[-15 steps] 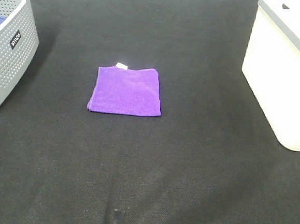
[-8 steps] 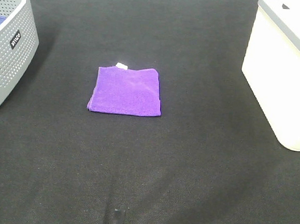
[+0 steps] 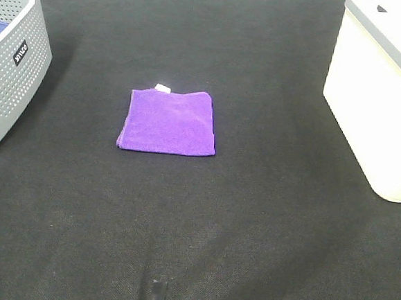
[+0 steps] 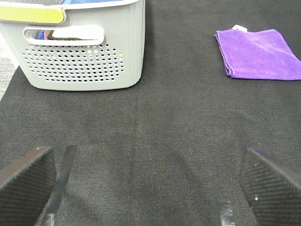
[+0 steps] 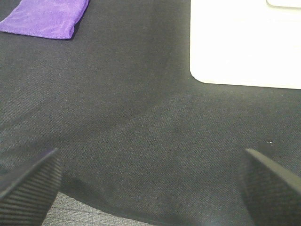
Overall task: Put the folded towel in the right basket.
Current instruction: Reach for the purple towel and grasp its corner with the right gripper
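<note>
On the mat (image 3: pixel 250 230), towel (image 3: pixel 168 122) whole; right basket (image 3: pixel 378 101) partly off-frame

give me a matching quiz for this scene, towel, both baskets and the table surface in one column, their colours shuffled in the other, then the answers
Things:
1. towel
2. left basket
3. right basket
4. table surface

Colours:
a. white
b. black
c. purple
d. grey

Pairs: 1-c, 2-d, 3-a, 4-b
</note>
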Action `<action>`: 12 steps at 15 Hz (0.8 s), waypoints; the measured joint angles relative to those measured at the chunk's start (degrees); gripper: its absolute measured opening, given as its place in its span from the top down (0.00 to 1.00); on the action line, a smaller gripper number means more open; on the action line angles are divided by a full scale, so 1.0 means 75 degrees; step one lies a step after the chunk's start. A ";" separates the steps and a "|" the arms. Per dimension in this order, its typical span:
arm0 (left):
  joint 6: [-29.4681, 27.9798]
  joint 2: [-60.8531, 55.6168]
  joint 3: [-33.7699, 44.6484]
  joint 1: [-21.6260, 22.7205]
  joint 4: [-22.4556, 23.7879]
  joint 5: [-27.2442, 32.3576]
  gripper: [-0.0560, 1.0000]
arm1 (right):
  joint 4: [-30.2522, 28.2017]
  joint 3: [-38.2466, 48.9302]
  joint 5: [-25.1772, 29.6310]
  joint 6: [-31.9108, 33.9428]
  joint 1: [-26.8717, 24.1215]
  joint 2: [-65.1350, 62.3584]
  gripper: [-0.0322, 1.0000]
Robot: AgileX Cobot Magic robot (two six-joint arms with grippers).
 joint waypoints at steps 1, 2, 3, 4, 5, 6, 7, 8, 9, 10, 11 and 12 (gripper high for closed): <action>0.0000 0.0000 0.0000 0.0000 0.0000 0.0000 0.01 | 0.0000 0.0000 0.0000 0.0000 0.0000 0.0000 0.04; 0.0000 0.0000 0.0000 0.0000 0.0000 0.0000 0.01 | 0.0000 0.0000 0.0000 0.0000 0.0000 0.0000 0.04; 0.0000 0.0000 0.0000 0.0000 0.0000 0.0000 0.01 | 0.0000 0.0000 0.0000 0.0000 0.0000 0.0000 0.04; 0.0000 0.0000 0.0000 0.0000 0.0000 0.0000 0.01 | 0.0000 0.0000 0.0000 0.0000 0.0000 0.0000 0.04; 0.0000 0.0000 0.0000 0.0000 0.0000 0.0000 0.01 | 0.0000 0.0000 0.0000 0.0000 0.0000 0.0000 0.04; 0.0000 0.0000 0.0000 0.0000 0.0000 0.0000 0.01 | 0.0000 0.0000 0.0000 0.0000 0.0000 0.0000 0.04; 0.0000 0.0000 0.0000 0.0000 0.0000 0.0000 0.01 | 0.0000 0.0000 0.0000 0.0000 0.0000 0.0000 0.04; 0.0000 0.0000 0.0000 0.0000 0.0000 0.0000 0.01 | 0.0000 0.0000 0.0000 0.0000 0.0000 0.0000 0.04; 0.0000 0.0000 0.0000 0.0000 0.0000 0.0000 0.01 | 0.0000 0.0000 0.0000 0.0000 0.0000 0.0000 0.04; 0.0000 0.0000 0.0000 0.0000 0.0000 0.0000 0.01 | 0.0000 0.0000 0.0000 0.0023 0.0000 0.0000 0.04; 0.0000 0.0000 0.0000 0.0000 0.0000 0.0000 0.01 | -0.0023 0.0000 0.0000 0.0061 0.0000 0.0000 0.04; 0.0000 0.0000 0.0000 0.0000 0.0000 0.0000 0.01 | -0.0069 0.0000 0.0000 0.0115 0.0000 0.0000 0.04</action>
